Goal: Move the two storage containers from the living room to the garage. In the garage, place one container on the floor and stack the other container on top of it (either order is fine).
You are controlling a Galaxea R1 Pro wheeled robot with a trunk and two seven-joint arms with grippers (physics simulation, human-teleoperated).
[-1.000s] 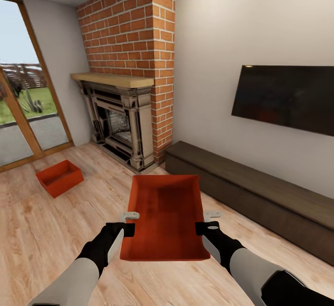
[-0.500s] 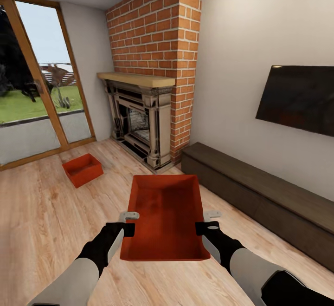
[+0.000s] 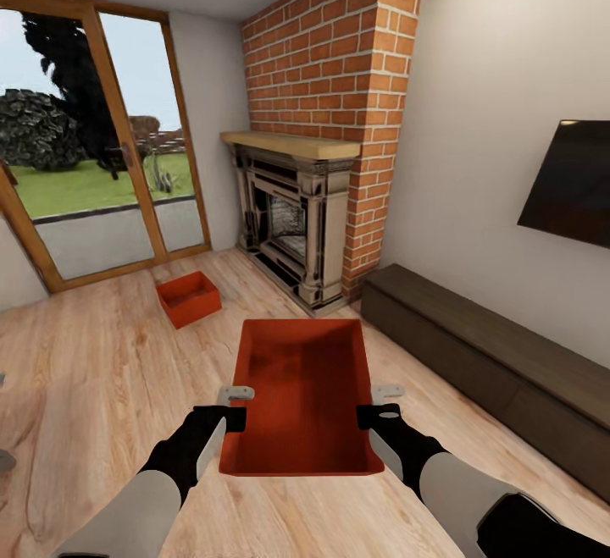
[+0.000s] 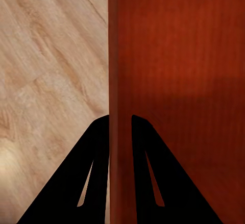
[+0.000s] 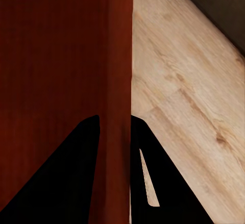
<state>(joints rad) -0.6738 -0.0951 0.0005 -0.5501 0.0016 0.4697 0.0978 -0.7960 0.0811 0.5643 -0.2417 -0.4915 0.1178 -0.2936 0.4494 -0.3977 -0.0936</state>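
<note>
Camera has swung left since the earlier frames: fireplace, cabinet and TV all sit further right in the head view now, more of the glass door shows, and I take that as my own turning, not the things moving. Held bin sits the same between my arms.

Left gripper (image 4: 120,124): black fingers (image 4: 98,147) pinch the left long wall of the held container (image 3: 301,393), one finger each side of the wall in the left wrist view. Right gripper (image 5: 115,124): same deal, fingers (image 5: 145,152) clamped across the right long wall, wall running straight up between them. Container is orange-red, open top up, roughly level, carried above the wood plank floor (image 3: 85,372) straight ahead of me, long axis pointing away.

Second container (image 3: 188,298) sits on the planks far left of the held one, well apart from it, near the glass door (image 3: 102,143) and just left of the brick fireplace (image 3: 313,202). Long dark cabinet (image 3: 500,372) runs along the right wall, wall TV (image 3: 572,185) above it. Grass and trees show through the glass. Small grey shape at the left edge, cannot tell what.
</note>
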